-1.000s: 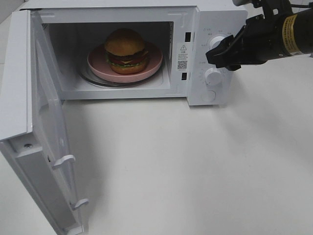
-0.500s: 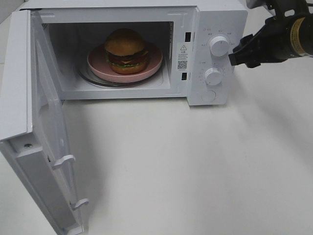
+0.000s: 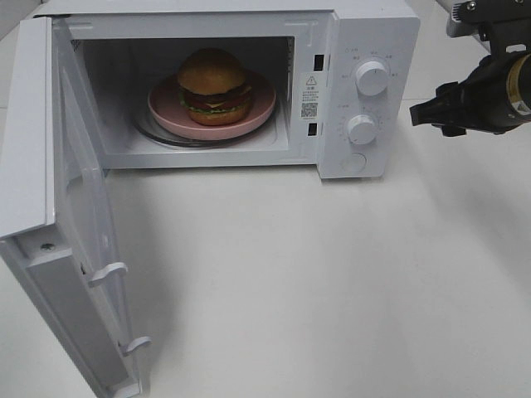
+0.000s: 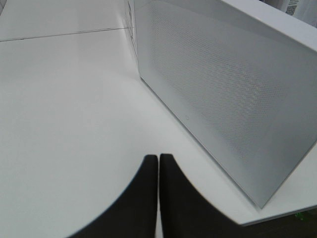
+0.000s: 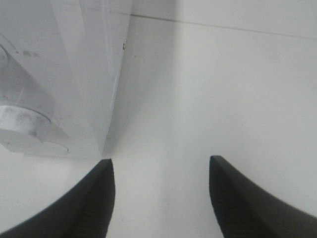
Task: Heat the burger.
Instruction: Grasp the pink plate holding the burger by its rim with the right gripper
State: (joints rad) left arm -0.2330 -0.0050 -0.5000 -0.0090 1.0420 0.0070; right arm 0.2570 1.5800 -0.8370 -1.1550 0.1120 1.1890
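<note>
Exterior high: you look from above and in front of microwave (image 3: 365, 50), tilted down at open cavity and table (image 3: 332, 282); whole front in frame, mid range.
Left wrist: low over table, you look past left gripper (image 4: 158, 158) at perforated white panel (image 4: 223, 99), close.
Right wrist: you look past right gripper (image 5: 159, 159) at microwave's control-side corner, very close.
Overlap: that corner shows in exterior high and right wrist views.
</note>
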